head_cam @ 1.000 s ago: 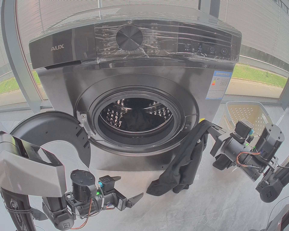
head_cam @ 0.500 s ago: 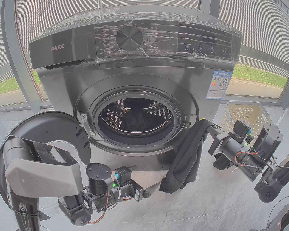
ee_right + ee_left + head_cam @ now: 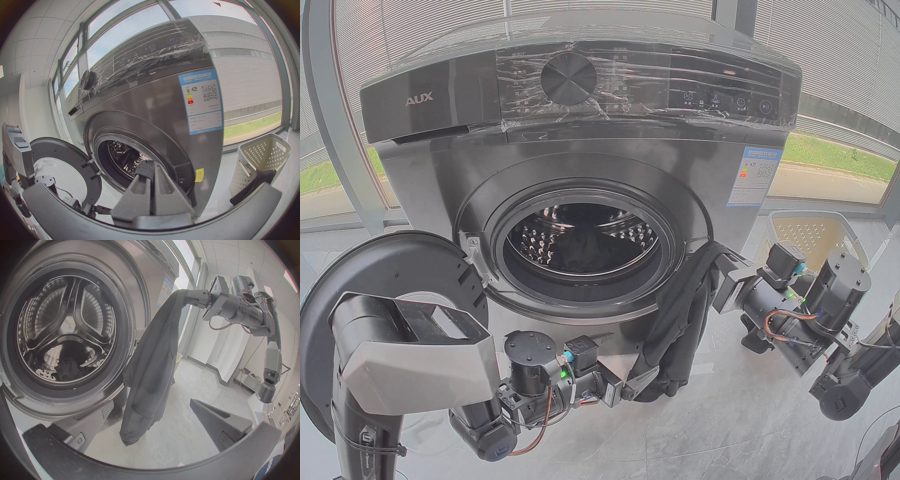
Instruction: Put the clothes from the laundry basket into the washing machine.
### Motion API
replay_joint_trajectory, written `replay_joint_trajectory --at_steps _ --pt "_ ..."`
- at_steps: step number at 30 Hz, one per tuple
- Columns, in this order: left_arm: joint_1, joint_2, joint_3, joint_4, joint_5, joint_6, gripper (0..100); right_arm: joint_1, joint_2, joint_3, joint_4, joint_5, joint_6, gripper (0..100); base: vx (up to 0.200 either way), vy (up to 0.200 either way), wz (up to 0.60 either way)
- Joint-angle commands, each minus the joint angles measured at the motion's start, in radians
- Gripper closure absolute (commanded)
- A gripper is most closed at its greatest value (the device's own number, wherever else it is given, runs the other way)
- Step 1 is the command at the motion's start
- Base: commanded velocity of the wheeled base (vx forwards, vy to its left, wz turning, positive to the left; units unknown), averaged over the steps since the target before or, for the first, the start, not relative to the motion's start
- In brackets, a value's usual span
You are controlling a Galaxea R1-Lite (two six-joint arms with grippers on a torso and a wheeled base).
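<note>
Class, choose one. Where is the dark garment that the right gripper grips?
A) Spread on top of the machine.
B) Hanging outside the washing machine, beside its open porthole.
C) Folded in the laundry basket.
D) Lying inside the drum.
B: the right gripper, shut on the dark garment, holds it hanging in front of the washing machine, not inside it.

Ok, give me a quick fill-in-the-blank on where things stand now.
The garment hangs from the right gripper, which is ___.
The left gripper, by the garment's lower end, is ___.
The washer door is ___.
The basket stands on the washer's ___ side.
Missing: shut; open; open; right.
</note>
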Motion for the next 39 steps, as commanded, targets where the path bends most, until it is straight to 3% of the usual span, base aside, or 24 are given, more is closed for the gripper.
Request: replay_joint_trajectory --at_steps 1,10,29,30,39 --pt "0.006 0.042 -0.055 0.000 0.007 0.001 0 0.054 0.063 -0.055 0.002 -0.034 0.006 100 0.000 0.000 0.00" --pt "0.042 0.065 -0.097 0.000 0.007 0.010 0 0.072 0.106 -0.184 0.045 -0.060 0.020 100 0.000 0.000 0.00" --pt "0.115 0.144 -0.190 0.000 0.007 0.011 0 0.151 0.118 -0.202 0.034 -0.060 0.028 100 0.000 0.000 0.00" --pt "0.121 0.148 -0.201 -0.002 0.010 0.011 100 0.151 0.116 -0.199 0.033 -0.060 0.028 100 0.000 0.000 0.00" --pt "0.137 0.145 -0.210 -0.003 0.012 0.016 100 0.135 0.110 -0.162 0.027 -0.062 0.040 100 0.000 0.000 0.00"
